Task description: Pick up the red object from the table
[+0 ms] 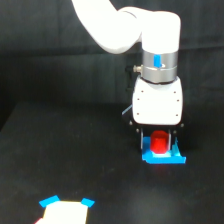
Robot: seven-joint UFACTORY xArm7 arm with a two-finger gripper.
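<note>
Exterior view: gripper [159,145] lowered over the table [60,150], fingers straddling the red object [160,143] and seemingly pressed on it, probably to lift; contact not quite clear. Red-orange block, small, narrower than the white gripper body, sitting between grey finger parts just above the dark surface.

the white arm is reaching down over the table [60,160] — its gripper [159,145] is standing low with the red object [160,142] sitting between grey fingers [176,150]. whether they are pressing it is unclear. a blue-edged pale shape [65,210] is lying near the bottom edge.
</note>
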